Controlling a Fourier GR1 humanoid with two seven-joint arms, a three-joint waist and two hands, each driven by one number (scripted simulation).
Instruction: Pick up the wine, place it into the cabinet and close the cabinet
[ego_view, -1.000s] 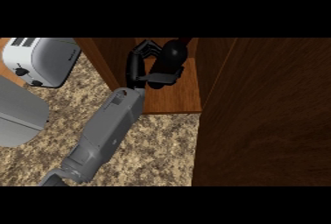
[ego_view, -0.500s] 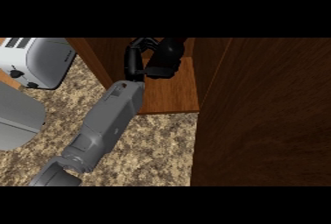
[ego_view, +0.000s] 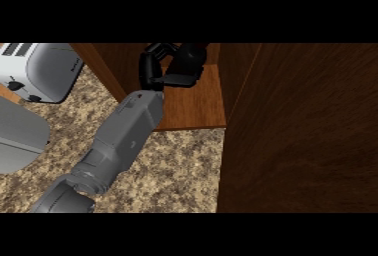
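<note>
Head view gives you the cabinet door (ego_view: 303, 130) first: a broad dark wood panel filling the right side from top to bottom, standing open. Left of it you see the cabinet (ego_view: 193, 105) itself, with its lighter wooden floor showing and its front edge meeting the counter (ego_view: 177, 165), a speckled brown stone top that runs across the lower left.

Your 1 visible arm, a grey forearm (ego_view: 122, 135), comes up from the lower left edge and slants toward the cabinet opening. Going by where it enters and how it lies, it looks to be the left arm; the right hand does not show.

At the upper left a white toaster (ego_view: 40, 70) stands on the counter, and below it a pale grey rounded object is cut off by the left edge.

The left hand (ego_view: 159, 70) is inside the cabinet, over its floor, fingers curled round the wine (ego_view: 190, 62), a dark bottle that the hand partly hides. You cannot tell whether the bottle's base touches the cabinet floor.
</note>
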